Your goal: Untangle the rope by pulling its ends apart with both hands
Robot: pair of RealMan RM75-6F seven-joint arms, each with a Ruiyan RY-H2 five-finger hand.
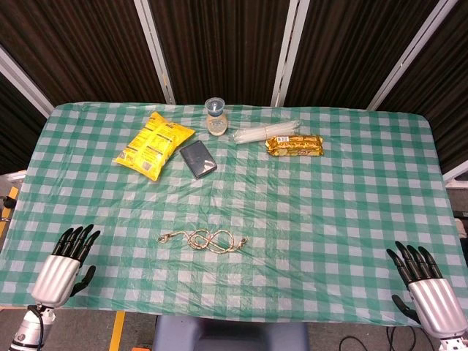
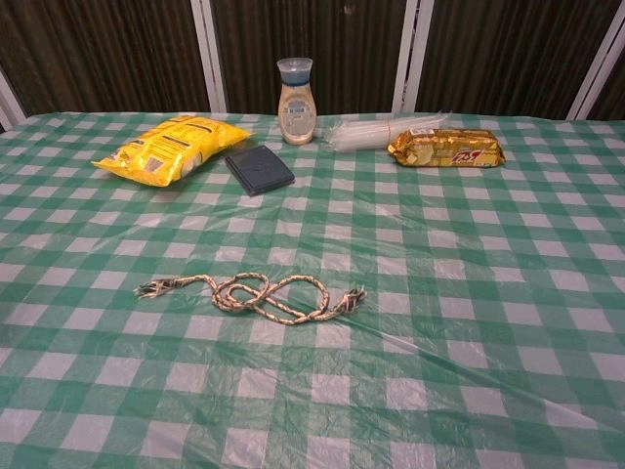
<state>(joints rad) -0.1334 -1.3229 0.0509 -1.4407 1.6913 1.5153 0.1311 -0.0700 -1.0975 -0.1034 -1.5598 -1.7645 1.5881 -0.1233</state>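
rope point(image 2: 256, 296) on green checked tablecloth point(image 2: 488, 293)

The rope point(image 1: 203, 240) lies near the worktop's point(image 1: 329, 219) front edge, centred. Far side, left to right: snack bag point(image 1: 154, 144), wallet point(image 1: 198, 158), bottle point(image 1: 216, 117) behind it, straws point(image 1: 265, 131), biscuit packet point(image 1: 294, 145).

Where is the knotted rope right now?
The rope lies loose on the checked tablecloth near the front edge, between the left hand and right hand, untouched by both.
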